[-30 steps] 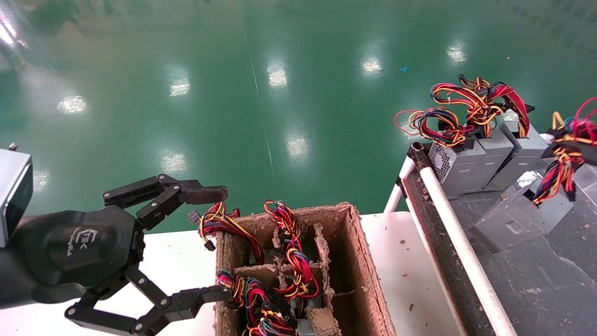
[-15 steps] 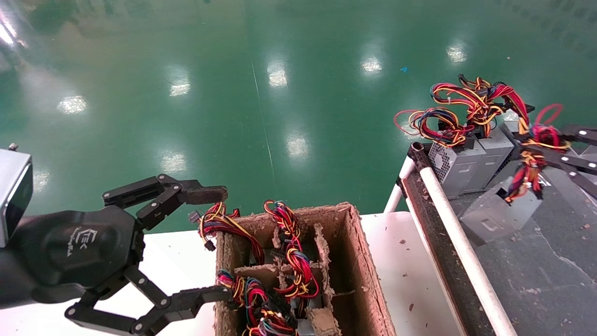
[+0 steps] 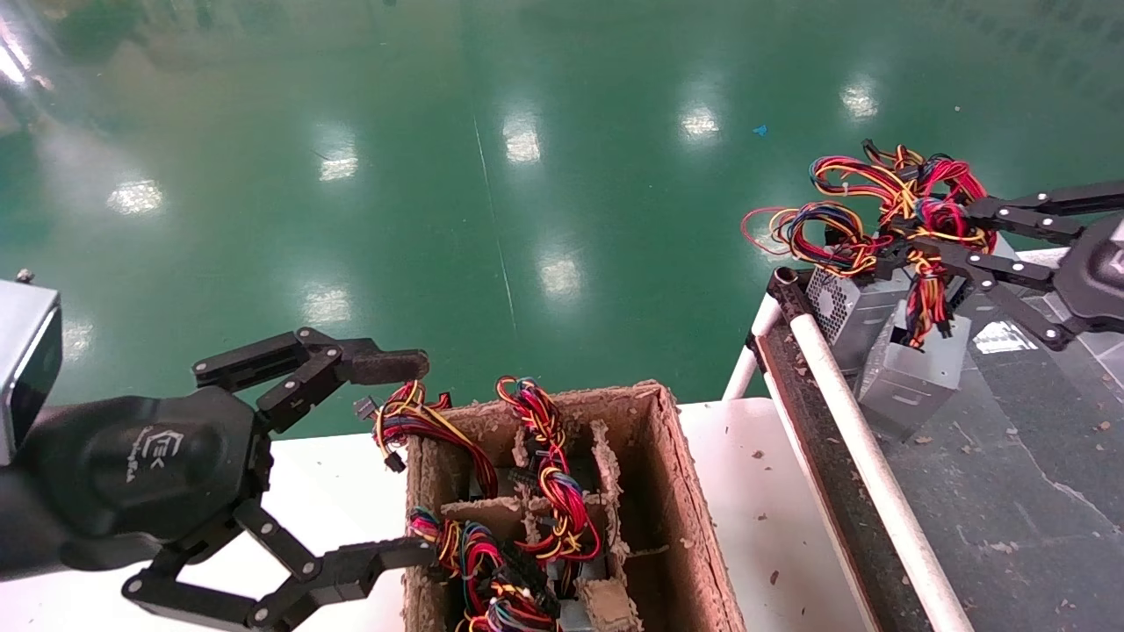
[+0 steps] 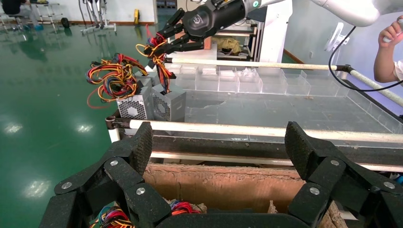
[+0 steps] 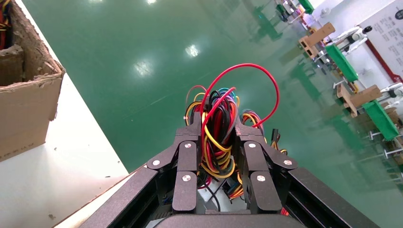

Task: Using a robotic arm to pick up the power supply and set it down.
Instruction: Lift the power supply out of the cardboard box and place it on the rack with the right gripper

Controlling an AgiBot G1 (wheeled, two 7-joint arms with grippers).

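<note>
The right gripper (image 3: pixel 933 230) is seen at the right, above the grey tabletop (image 3: pixel 1010 491), and its fingers (image 5: pixel 185 161) are clenched on the bundle of coloured wires (image 5: pixel 216 137) of the power supply (image 3: pixel 909 377). The grey box hangs tilted under the wires, just beside the other power supplies (image 3: pixel 847 307) that stand in a row near the white rail (image 3: pixel 865 456). Whether its lower corner touches the tabletop cannot be told. The pick-up is judged as done, and the setting down and the release are left. The left gripper (image 3: pixel 391 456) is held beside the cardboard box (image 3: pixel 676 491), its fingers spread wide and holding nothing. More wired units are seen inside this box.
</note>
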